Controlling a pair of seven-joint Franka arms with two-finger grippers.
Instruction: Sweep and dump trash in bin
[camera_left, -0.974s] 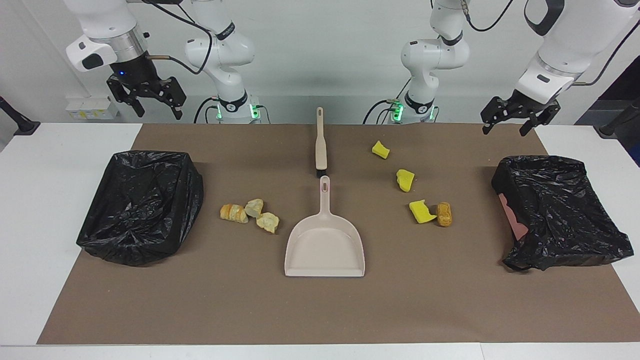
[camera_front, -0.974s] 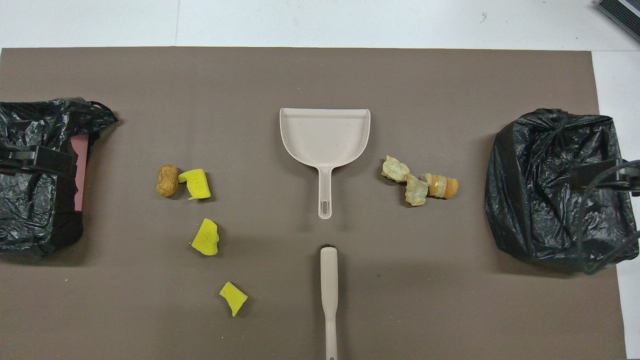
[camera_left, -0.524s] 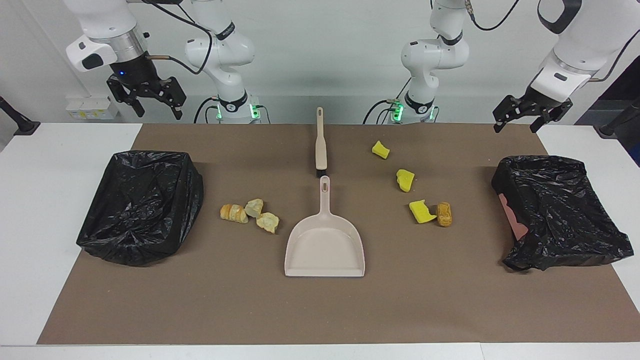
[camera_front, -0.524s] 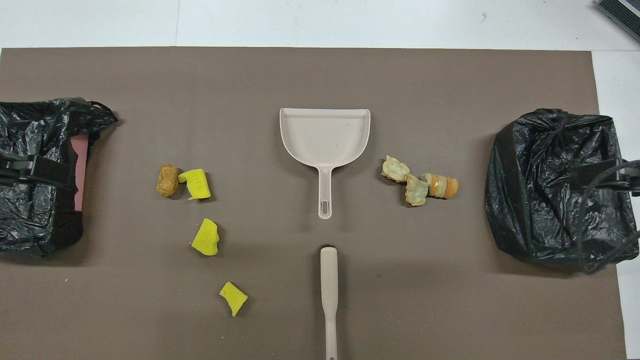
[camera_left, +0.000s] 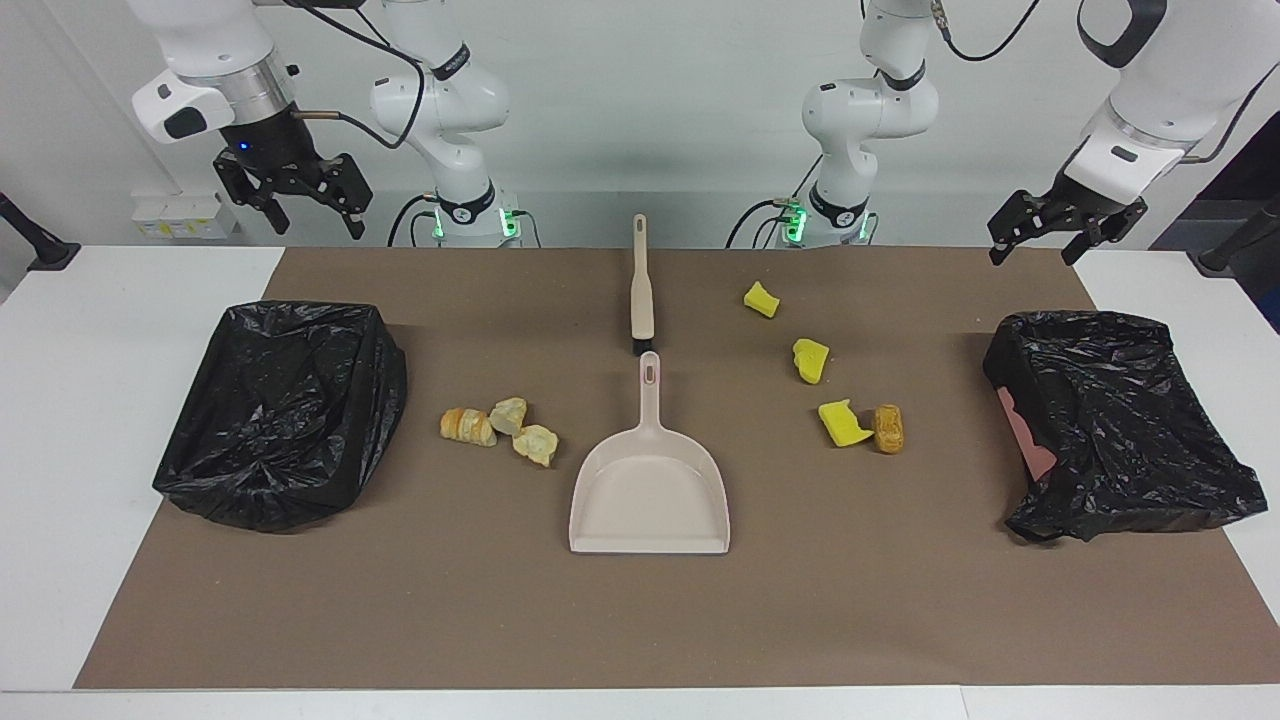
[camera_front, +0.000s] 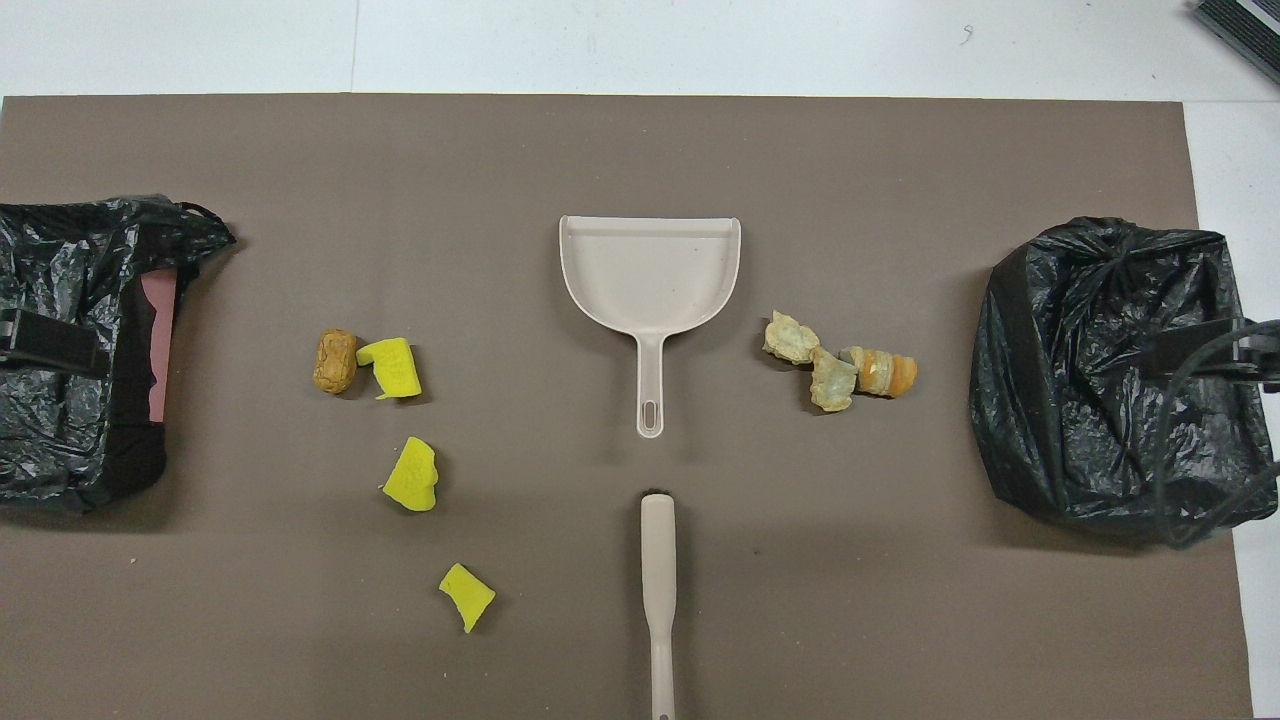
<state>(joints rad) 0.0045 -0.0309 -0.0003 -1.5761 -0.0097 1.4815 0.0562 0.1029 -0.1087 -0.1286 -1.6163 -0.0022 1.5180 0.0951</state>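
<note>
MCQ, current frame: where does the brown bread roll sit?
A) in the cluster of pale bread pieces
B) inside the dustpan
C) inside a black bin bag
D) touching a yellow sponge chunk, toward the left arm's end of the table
D. The brown bread roll lies on the mat against a yellow sponge chunk toward the left arm's end of the table; the dustpan holds nothing, and the pale bread pieces lie toward the right arm's end.

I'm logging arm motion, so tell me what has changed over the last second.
The left gripper, open and empty, has shifted slightly toward the left arm's end, above the bin there. The right gripper waits open over its end. Dustpan, brush and all seven scraps stayed put.
</note>
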